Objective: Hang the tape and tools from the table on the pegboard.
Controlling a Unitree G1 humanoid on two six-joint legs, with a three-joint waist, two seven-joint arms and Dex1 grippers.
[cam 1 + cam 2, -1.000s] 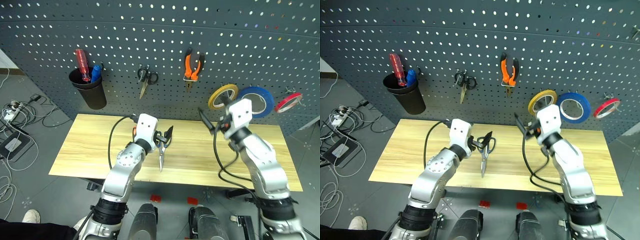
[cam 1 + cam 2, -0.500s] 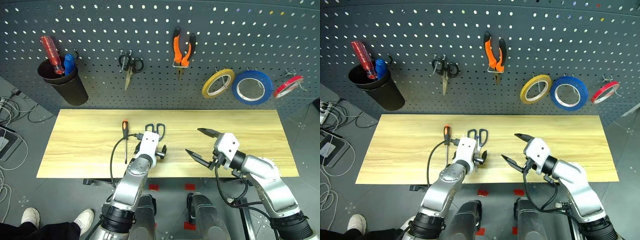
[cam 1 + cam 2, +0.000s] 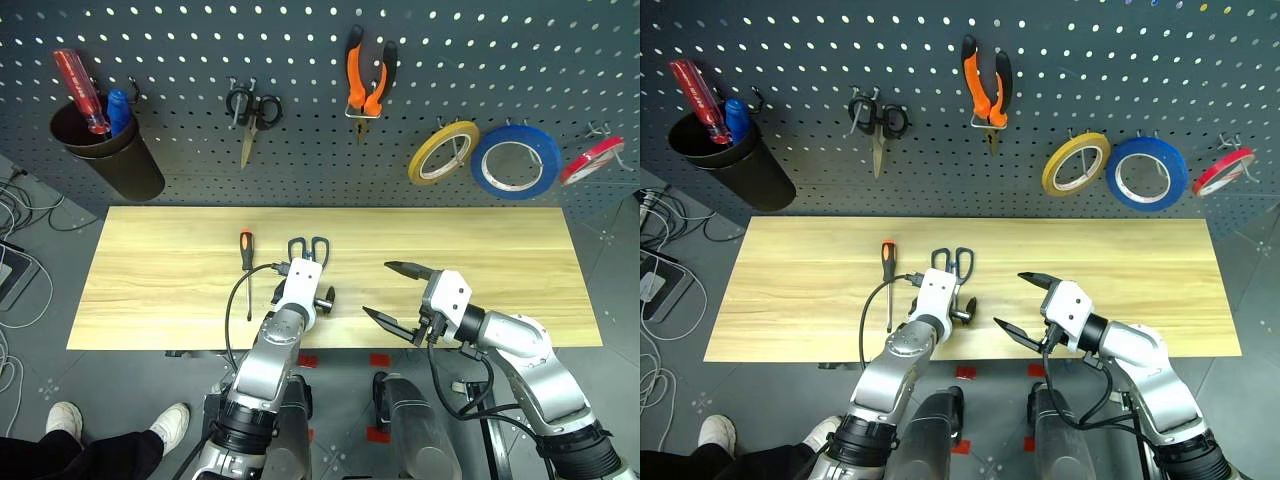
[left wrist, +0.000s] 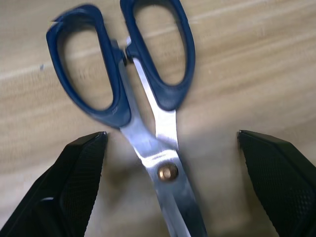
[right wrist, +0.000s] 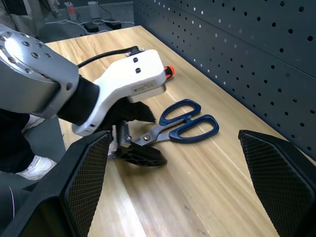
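1. Over the middle of the table (image 3: 160, 270) we see our left gripper (image 5: 129, 138) with its two black fingers spread wide, one on each side of the blue-handled scissors (image 4: 143, 94); the pads (image 4: 74, 182) stand clear of the blades, gripping nothing.
2. Those scissors lie flat on the wood, handle loops toward the pegboard (image 3: 300, 60), blades running under the gripper.
3. Our right gripper (image 3: 392, 292) hangs over the table's front edge, to the right of the left one, its fingers wide apart and empty, pointing toward the scissors.
4. Just left of the scissors lies the slim screwdriver (image 3: 245, 265) with the orange-and-black handle, handle toward the board, apart from the scissors.
5. Up on the pegboard hang the orange-and-black pliers (image 3: 366, 80) near the middle and the blue tape (image 3: 516, 162) to the right.
6. Beside the blue ring sit a yellow roll (image 3: 442, 153) on its left and a red roll (image 3: 592, 160) on its right.
7. Small black-handled scissors (image 3: 248, 112) hang left of the pliers.
8. At the far left a black cup (image 3: 115, 165) holds a red-handled screwdriver (image 3: 80, 88) and a blue-handled tool (image 3: 117, 108).
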